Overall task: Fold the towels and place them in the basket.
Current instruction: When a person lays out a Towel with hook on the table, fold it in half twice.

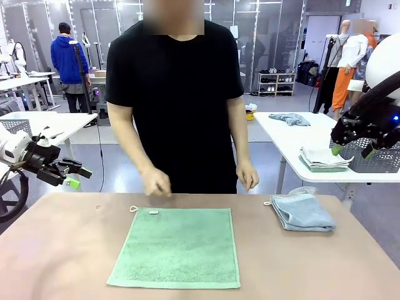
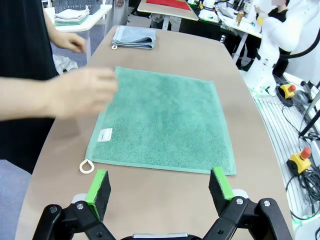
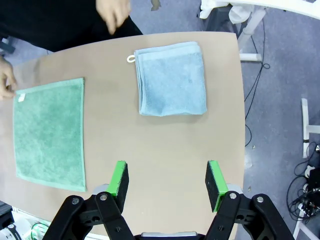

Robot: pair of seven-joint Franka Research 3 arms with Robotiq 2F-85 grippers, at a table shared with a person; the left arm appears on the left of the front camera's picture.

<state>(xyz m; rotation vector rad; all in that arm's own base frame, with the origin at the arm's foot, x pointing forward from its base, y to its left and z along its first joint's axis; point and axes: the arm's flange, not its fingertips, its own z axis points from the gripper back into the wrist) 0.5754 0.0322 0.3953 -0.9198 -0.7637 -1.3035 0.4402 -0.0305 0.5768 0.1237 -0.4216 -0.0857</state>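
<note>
Hovering with fingers apart, left gripper [image 2: 159,185] and right gripper [image 3: 167,181] are seemingly preparing to fold the centre-frame green towel [image 1: 177,245], pinching its near corners next.

readable text: none | white tag [image 2: 105,134] on green towel [image 2: 165,120]: print illegible

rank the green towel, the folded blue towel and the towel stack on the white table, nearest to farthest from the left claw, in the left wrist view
1. green towel, spread flat just ahead of the left claw
2. folded blue towel, farther off, up and left of centre
3. towel stack, farthest, on the white table at top left
</note>
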